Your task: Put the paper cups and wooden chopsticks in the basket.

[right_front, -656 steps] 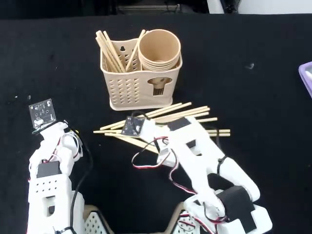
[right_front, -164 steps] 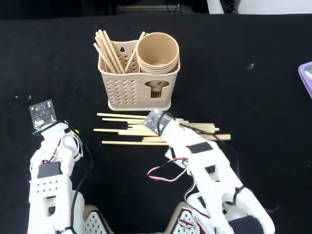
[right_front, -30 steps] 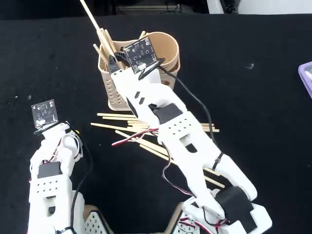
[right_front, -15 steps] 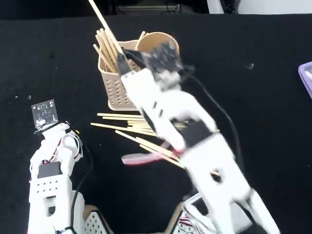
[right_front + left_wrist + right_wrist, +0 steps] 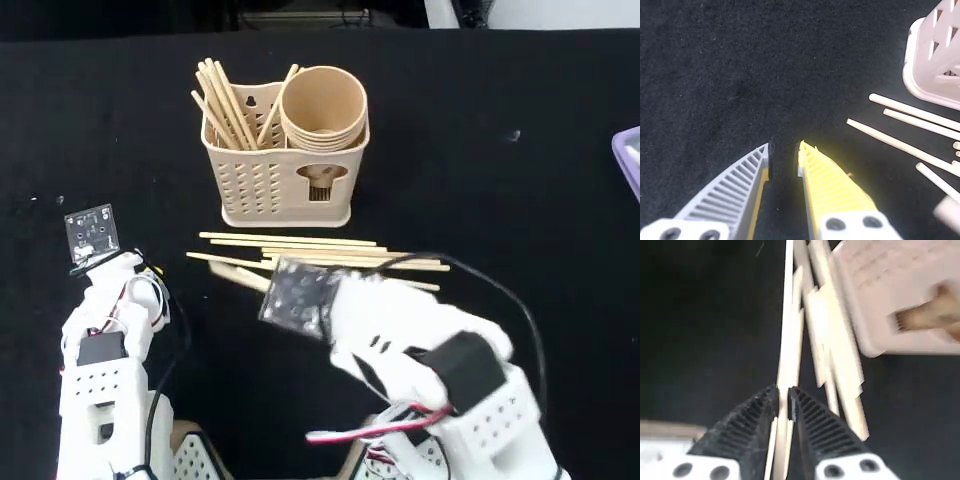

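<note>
The beige basket (image 5: 262, 187) stands at the back of the black table. A stack of paper cups (image 5: 325, 100) sits in its right compartment and several chopsticks (image 5: 225, 105) lean in its left one. More loose chopsticks (image 5: 300, 245) lie in front of it. The right arm (image 5: 400, 340) is raised over them on the near side. My right gripper (image 5: 783, 389) has its fingers almost together, and a chopstick (image 5: 788, 330) is gripped between them. My left gripper (image 5: 783, 148) hovers over bare cloth, slightly open and holding nothing.
The left arm (image 5: 105, 330) rests at the near left, well away from the basket (image 5: 935, 60) and the loose chopsticks (image 5: 910, 115). A purple object (image 5: 630, 155) pokes in at the right edge. Bare black cloth stretches to the right of the basket.
The right arm has swung back from the basket's left compartment to the loose chopsticks. It holds a chopstick in the air. The left arm has not moved.
</note>
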`<state>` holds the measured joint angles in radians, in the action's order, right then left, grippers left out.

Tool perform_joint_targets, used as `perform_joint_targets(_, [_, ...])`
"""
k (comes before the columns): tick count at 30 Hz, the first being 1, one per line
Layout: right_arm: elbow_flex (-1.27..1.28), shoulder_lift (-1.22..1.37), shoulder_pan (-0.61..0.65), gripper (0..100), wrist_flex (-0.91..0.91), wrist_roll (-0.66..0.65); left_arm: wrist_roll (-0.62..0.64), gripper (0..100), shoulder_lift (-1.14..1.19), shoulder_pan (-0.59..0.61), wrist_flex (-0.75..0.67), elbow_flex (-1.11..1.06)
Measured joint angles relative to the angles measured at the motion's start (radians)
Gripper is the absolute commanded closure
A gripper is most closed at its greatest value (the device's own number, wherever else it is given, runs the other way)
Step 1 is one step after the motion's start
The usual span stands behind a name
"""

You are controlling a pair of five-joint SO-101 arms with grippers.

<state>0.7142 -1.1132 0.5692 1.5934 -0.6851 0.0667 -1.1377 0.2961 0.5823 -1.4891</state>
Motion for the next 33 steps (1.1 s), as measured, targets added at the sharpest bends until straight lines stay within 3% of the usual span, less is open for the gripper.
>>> perform_joint_targets(4, [0.183, 0.006, -0.068, 98.8, -0.037, -0.106, 0.0, 89, 0.0, 0.0, 0.0, 0.0])
perform_joint_targets(9, [0.454, 0.112, -0.321, 98.8, -0.354, -0.224, -0.002, 89, 0.0, 0.0, 0.0, 0.0])
perform_joint_targets(12, [0.497, 0.222, -0.428, 98.6, -0.496, -0.285, -0.003, 89, 0.0, 0.0, 0.0, 0.0])
perform_joint_targets(15, [0.483, 0.358, -0.471, 98.5, -0.52, -0.313, -0.003, 89, 0.0, 0.0, 0.0, 0.0])
perform_joint_targets(22, [0.302, 0.638, -0.446, 97.7, -0.419, -0.319, -0.003, 89, 0.0, 0.0, 0.0, 0.0])
perform_joint_targets(28, [0.236, 0.68, -0.365, 81.2, -0.376, -0.316, -0.003, 89, 0.0, 0.0, 0.0, 0.0])
perform_joint_targets(33, [0.23, 0.686, -0.302, 81.2, -0.374, -0.284, -0.003, 89, 0.0, 0.0, 0.0, 0.0])
